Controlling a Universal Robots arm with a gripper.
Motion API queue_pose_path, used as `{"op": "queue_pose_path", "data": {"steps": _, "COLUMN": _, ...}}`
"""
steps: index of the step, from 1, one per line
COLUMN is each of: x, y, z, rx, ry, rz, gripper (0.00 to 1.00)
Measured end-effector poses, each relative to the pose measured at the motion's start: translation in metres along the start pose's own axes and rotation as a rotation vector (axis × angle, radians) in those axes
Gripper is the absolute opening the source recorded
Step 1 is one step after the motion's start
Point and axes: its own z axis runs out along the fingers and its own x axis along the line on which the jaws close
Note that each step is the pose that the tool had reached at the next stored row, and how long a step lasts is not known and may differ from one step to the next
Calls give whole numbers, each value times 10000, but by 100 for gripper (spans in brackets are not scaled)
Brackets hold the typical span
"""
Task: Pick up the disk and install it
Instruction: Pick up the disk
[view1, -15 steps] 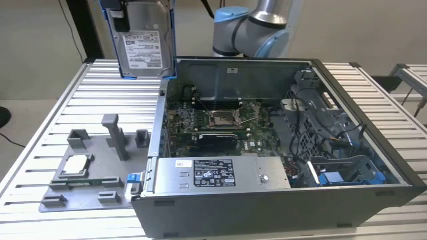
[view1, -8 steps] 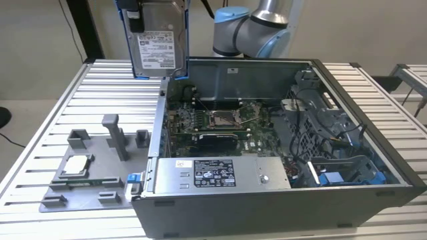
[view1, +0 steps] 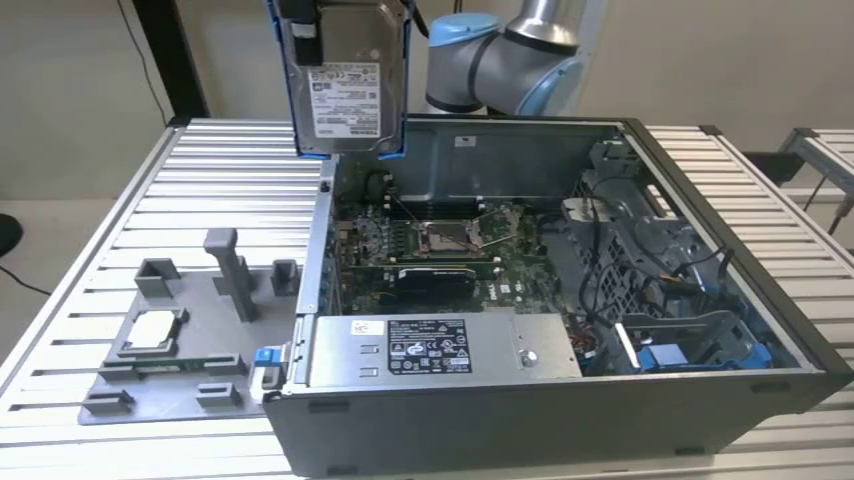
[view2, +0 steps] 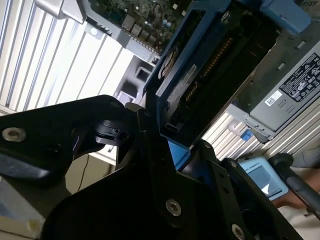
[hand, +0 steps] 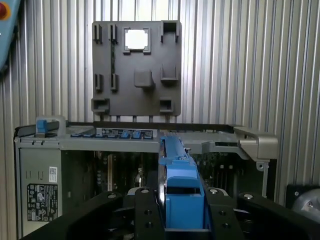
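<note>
In the exterior view we see the disk (view1: 350, 85) hanging upright well above the open computer case (view1: 561, 300) on the desk (view1: 134, 200), high enough, we judge, to clear its walls; in the second wrist view the claw (view2: 172, 137) is closed on the disk's end; in the first wrist view the disk hangs edge-on over the case, with the grey fixture tray (hand: 136, 70) beyond.

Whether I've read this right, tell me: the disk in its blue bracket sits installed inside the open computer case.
Wrong on one point. The disk in its blue bracket is not installed: the exterior view shows it upright in the air over a corner of the open computer case, clamped by the gripper.
</note>
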Motion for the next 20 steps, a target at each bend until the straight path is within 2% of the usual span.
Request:
{"op": "queue_pose_path", "data": {"steps": 10, "x": 4, "y": -349, "z": -5, "rx": 0, "ry": 0, "rz": 0, "gripper": 0}}
{"op": "queue_pose_path", "data": {"steps": 20, "x": 9, "y": -669, "z": -10, "rx": -1, "ry": 0, "rz": 0, "gripper": 0}}
